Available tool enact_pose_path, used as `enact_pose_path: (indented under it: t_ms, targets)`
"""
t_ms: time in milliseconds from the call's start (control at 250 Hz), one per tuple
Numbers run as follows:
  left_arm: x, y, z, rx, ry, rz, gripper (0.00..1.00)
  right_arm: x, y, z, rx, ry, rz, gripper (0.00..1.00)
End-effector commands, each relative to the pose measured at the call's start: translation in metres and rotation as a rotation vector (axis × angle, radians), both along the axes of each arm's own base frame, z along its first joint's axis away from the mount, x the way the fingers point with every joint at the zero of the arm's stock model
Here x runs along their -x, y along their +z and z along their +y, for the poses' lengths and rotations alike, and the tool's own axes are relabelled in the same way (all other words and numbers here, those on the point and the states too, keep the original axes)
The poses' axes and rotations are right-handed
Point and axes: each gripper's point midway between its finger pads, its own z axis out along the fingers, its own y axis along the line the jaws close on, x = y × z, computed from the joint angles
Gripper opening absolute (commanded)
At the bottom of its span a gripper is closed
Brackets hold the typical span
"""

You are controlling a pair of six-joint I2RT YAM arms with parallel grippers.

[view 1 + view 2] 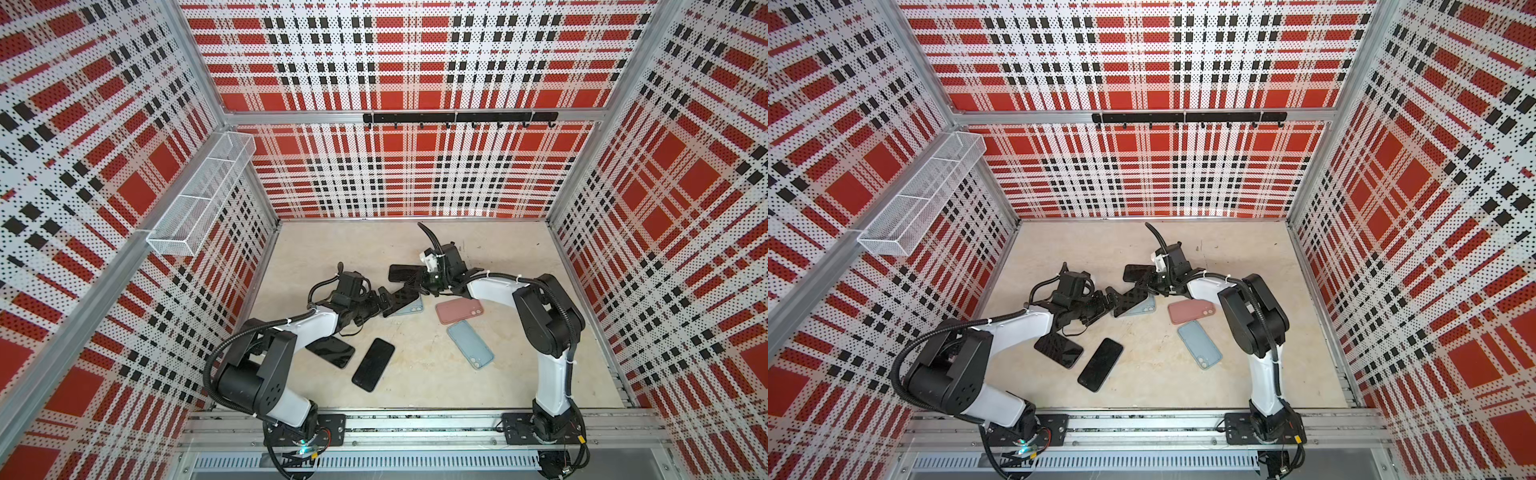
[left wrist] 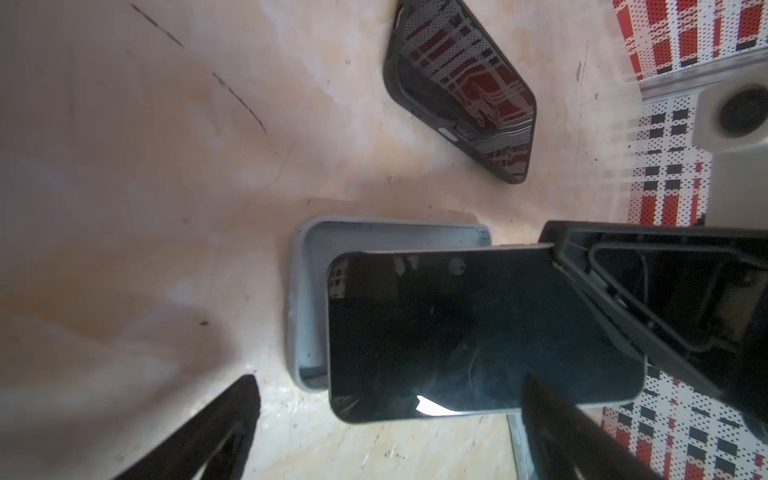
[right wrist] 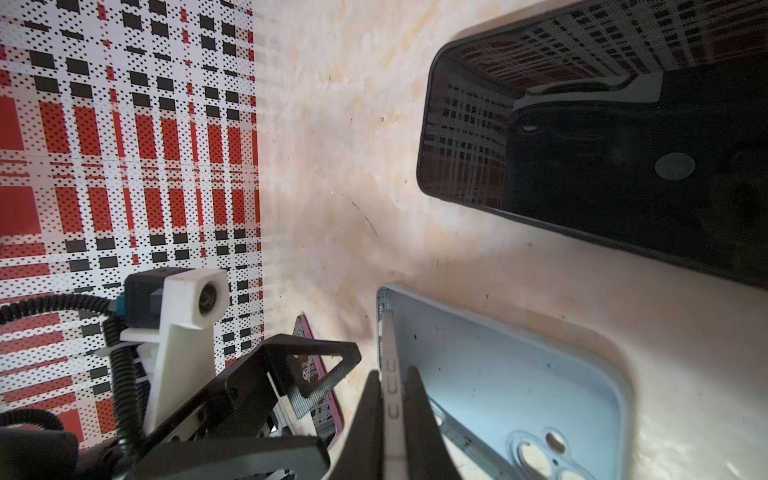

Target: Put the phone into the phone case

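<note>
Scuffed beige tabletop [image 1: 415, 399], four black phones [image 1: 372, 364], pink case [image 1: 459, 311], two blue cases [image 1: 470, 344]

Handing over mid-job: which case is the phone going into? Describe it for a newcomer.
Look at the middle of the table. The right gripper holds a black phone tilted there; the pale blue case lies partly under it. The other blue case lies uncovered beside the pink case.

glossy black phone [image 2: 478, 332], matt pale-blue case [image 2: 307, 299], scuffed smooth tabletop [image 2: 166, 208]
</note>
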Motion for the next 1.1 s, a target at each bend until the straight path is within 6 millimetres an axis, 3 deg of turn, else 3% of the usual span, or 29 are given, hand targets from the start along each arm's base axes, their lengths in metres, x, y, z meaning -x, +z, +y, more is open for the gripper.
enact_pose_path:
  t_ms: [0,316,720,1096]
  targets:
    - [-0.005,-0.002,-0.005,0.046,0.011,-0.015,0.99,-0.010,-0.008,0.003,-0.009,-0.022,-0.034,0.00]
    - [-0.012,-0.013,-0.009,0.056,0.015,0.009,1.00,-0.016,-0.011,0.001,-0.007,-0.031,-0.094,0.00]
    - [-0.015,-0.020,-0.010,0.054,0.009,0.024,1.00,0.005,-0.055,-0.004,0.099,-0.018,-0.065,0.00]
    - [-0.015,-0.014,-0.007,0.050,0.019,0.010,0.99,0.018,-0.077,0.000,0.167,-0.005,-0.075,0.02]
